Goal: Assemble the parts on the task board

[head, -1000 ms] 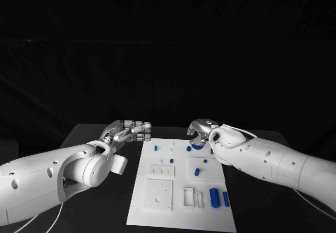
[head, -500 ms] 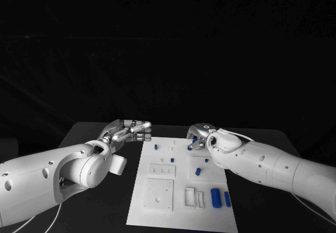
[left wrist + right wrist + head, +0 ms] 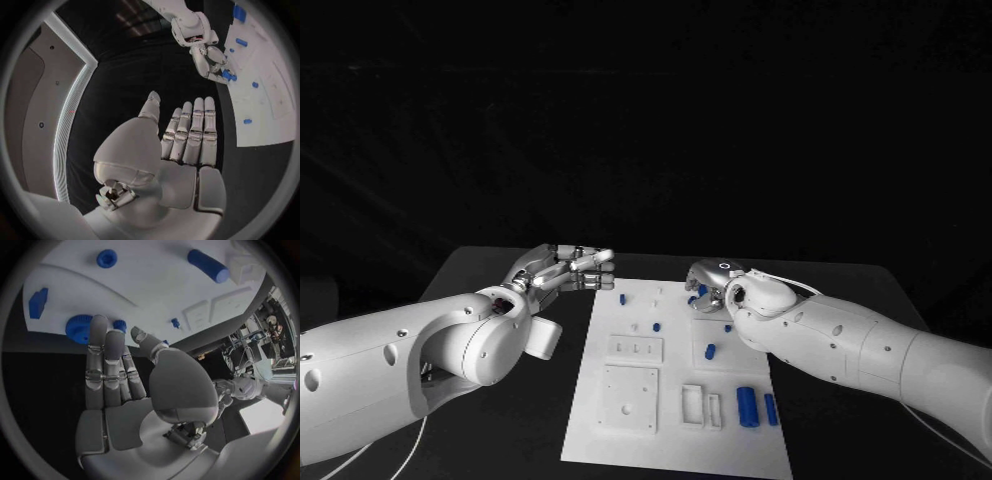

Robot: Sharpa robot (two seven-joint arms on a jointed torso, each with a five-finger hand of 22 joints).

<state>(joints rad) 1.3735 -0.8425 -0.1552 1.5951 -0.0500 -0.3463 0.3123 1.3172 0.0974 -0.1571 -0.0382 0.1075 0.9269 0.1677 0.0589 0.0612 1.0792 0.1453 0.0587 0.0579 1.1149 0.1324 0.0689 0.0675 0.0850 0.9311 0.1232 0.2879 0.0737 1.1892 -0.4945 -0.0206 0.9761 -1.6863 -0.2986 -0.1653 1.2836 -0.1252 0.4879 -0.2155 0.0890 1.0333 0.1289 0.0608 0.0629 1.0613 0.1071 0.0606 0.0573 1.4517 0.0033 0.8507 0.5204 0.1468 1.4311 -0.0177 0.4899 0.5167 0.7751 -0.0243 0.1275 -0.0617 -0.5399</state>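
No brand, label or lettering can be read on any of the pieces or on either arm.

The left robot hand (image 3: 568, 268) hovers above the black worktop (image 3: 488, 275) just off the far left corner of the task board (image 3: 675, 440). Its fingers (image 3: 194, 131) lie straight, side by side and close together, with the thumb standing apart from them; it holds nothing and touches nothing.

The right robot hand (image 3: 708, 283) is at the far right corner of the task board. In the right wrist view its fingers (image 3: 105, 360) are stretched out nearly flat, reaching to the board's edge, where their tips sit against a round ribbed blue part (image 3: 79, 329) and a smaller blue part (image 3: 119, 325) beside it. The left wrist view shows blue (image 3: 226, 75) between the fingertips of that hand, so it seems to be pinching a part there, though the contact is too small to tell for sure.

Other blue parts lie scattered across the white board: a small one near the far left edge (image 3: 619, 298), a short one in the middle right (image 3: 710, 351), and two cylinders lying side by side near the near right corner, the thicker (image 3: 747, 406) just beside the thinner (image 3: 770, 408). White recessed fixtures (image 3: 629, 398) occupy the near left part of the board.
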